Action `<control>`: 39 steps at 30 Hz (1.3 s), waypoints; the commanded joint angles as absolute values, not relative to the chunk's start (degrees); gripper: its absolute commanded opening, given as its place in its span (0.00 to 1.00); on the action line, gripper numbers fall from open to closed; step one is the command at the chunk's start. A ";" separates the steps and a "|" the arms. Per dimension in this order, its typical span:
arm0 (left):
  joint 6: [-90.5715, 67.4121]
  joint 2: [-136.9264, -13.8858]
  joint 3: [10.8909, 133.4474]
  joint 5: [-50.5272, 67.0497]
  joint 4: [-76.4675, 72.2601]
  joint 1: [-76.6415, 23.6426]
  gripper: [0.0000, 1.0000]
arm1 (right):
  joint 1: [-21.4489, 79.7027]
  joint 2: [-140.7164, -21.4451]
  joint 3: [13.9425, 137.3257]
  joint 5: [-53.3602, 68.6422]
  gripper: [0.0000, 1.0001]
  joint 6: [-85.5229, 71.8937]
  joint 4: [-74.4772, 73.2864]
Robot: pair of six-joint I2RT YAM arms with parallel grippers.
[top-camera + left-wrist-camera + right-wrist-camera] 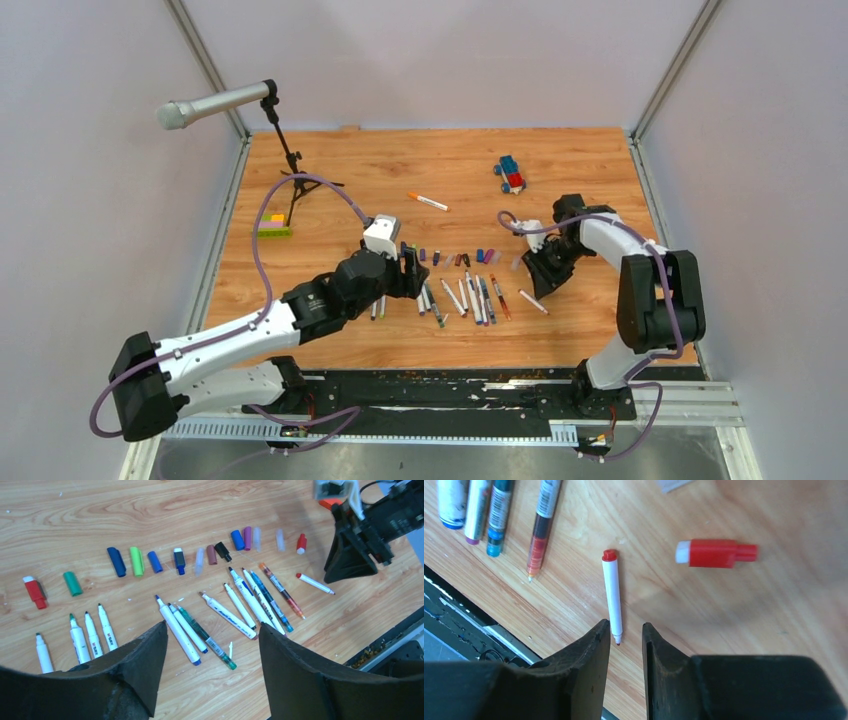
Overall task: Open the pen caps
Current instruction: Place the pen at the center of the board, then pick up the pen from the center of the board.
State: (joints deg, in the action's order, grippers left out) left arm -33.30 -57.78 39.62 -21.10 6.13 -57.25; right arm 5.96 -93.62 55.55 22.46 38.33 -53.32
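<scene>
Nearly all the slim white-barrelled marker pens [230, 617] lie uncapped in a near row on the wooden tabletop [400, 150], their small coloured plastic caps [137, 561] just beyond. Your left gripper [212, 630] is spread wide and your right gripper [626, 630] slightly parted, both empty. You have one orange-ended pen [428, 201] farther back that looks capped

My overhead feed is bright and even, lit softly from above, with the worktop [400, 150] free of glare and shadows faint. On the left wrist feed the pens [177, 630] and pen caps [136, 561] read sharp, while the left gripper [212, 630] is dark and soft-edged. On the right wrist feed the right gripper [625, 627] is out of focus, the red cap [711, 553] is slightly blurred, and a broad soft shadow dims the wood beneath it.
</scene>
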 commanded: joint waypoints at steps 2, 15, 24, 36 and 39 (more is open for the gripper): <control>-33.71 -55.22 38.02 -24.76 4.59 -57.13 0.80 | 6.06 -88.51 65.00 23.70 0.31 40.75 -58.33; -35.11 -51.61 35.82 -27.50 5.61 -55.70 0.90 | 8.17 -88.87 83.78 37.32 0.49 46.11 -48.53; -35.73 -50.32 33.79 -29.06 7.21 -54.99 0.93 | 11.62 -106.92 94.03 44.68 0.91 50.08 -46.41; -38.69 -53.66 31.75 -32.47 7.60 -54.32 0.94 | 22.15 -133.26 121.36 27.62 0.90 45.03 -47.62; -38.77 -54.43 31.52 -33.82 7.44 -54.31 0.94 | 23.83 -137.50 125.80 25.37 0.89 42.92 -47.68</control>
State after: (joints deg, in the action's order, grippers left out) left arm -37.34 -53.84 31.97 -30.24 8.32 -54.59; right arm 22.31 -133.29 119.37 30.11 46.68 -47.37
